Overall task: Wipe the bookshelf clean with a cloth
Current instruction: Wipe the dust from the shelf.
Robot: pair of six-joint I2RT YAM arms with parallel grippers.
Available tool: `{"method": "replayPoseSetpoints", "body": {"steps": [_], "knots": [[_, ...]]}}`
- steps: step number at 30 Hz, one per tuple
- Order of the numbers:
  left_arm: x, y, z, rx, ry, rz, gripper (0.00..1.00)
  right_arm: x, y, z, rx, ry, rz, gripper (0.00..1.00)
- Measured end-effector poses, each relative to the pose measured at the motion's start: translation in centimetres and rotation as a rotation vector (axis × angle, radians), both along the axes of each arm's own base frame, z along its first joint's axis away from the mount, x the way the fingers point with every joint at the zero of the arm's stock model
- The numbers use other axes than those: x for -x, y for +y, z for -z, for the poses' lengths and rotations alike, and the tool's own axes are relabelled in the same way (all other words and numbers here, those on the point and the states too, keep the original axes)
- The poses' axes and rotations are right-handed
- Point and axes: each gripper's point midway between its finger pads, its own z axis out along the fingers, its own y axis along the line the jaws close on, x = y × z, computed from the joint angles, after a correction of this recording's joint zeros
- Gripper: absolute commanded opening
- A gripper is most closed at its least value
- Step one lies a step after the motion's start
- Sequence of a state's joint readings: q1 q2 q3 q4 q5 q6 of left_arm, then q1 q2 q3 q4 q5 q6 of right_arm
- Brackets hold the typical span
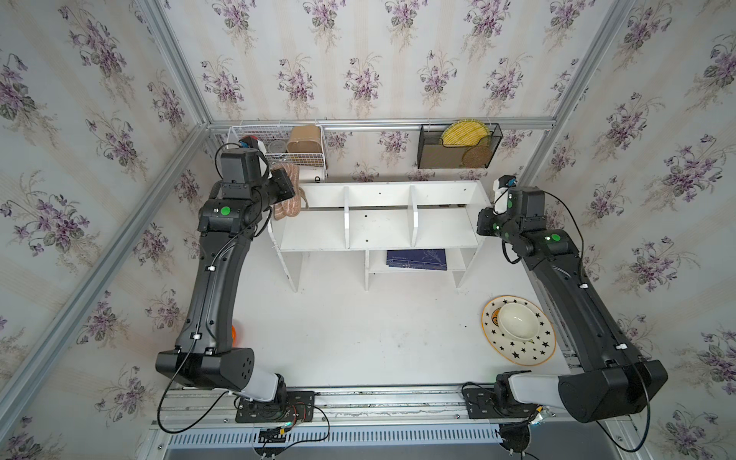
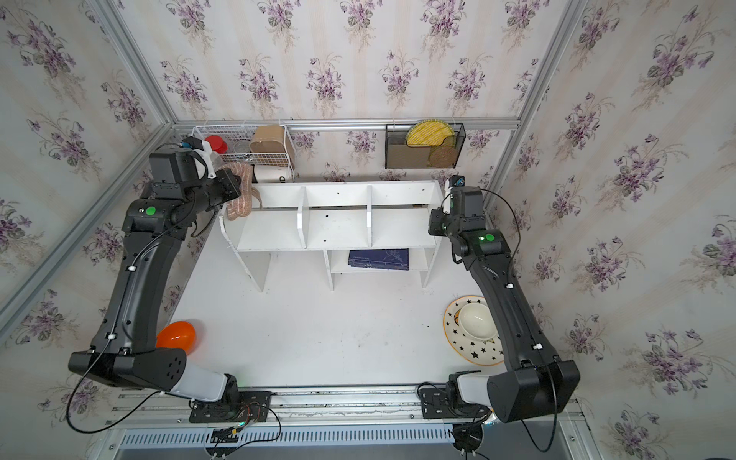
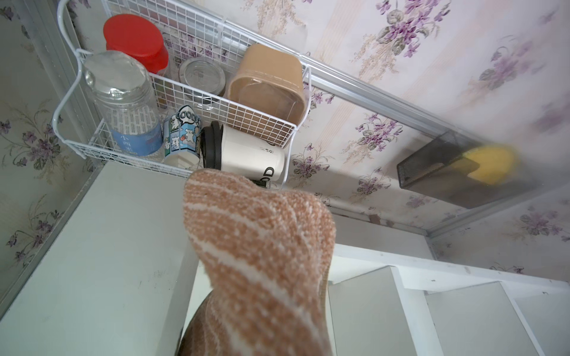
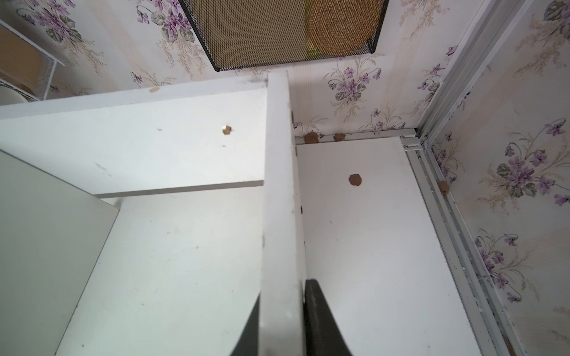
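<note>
1. Bookshelf [image 1: 378,227] stands at back-centre of table [image 1: 358,342], close to rear wall.
2. Cloth [image 1: 287,191] hangs at shelf's L end, just under wire basket [image 1: 314,159]; can't tell if touching shelf.
3. Basket on rear wall, above shelf's L end; jars, cups & a box in it.
4. Mesh rack [image 1: 430,155] on rear wall, above shelf's R part.
5. Book [image 1: 416,259] lies on lower shelf, below mid/R compartments.
6. Plate [image 1: 533,350] front-R on table, bowl [image 1: 517,320] on it.
7. Egg-shaped item [image 2: 177,334] front-L, beside L arm.
8. R gripper [image 4: 282,311] astride shelf's R end panel, one finger each side.
</note>
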State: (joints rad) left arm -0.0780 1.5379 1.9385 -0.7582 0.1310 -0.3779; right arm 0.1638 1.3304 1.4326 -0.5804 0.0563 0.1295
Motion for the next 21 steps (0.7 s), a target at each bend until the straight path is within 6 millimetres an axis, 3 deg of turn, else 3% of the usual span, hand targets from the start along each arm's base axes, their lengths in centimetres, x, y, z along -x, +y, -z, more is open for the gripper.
{"method": "replayPoseSetpoints", "body": {"steps": [2,5,10,12,15,17,21], "knots": [[-0.9,-1.5,0.7,0.044,0.022,0.043,0.0,0.0,0.1,0.0,0.001,-0.001,-0.001,0.0],[-1.5,-6.9,0.2,0.097,0.014,0.19,0.0,0.0,0.1,0.0,0.004,-0.002,0.002,0.0],[-0.3,-14.5,-4.8,0.127,-0.111,0.394,0.0,0.1,0.1,0.0,0.005,-0.007,0.004,0.0],[0.2,-16.4,-5.8,0.125,-0.144,0.446,0.0,0.1,0.1,0.0,0.004,-0.009,0.004,0.0],[0.0,-17.0,-5.2,0.102,-0.14,0.456,0.0,0.1,0.1,0.0,0.003,-0.011,0.004,0.01],[-0.3,-16.4,-4.3,0.081,-0.119,0.434,0.0,0.2,0.1,-0.1,0.003,-0.012,0.005,0.07],[-0.3,-12.8,-3.1,0.082,-0.078,0.35,0.0,0.6,0.0,-0.2,-0.022,-0.005,0.023,0.31]]}}
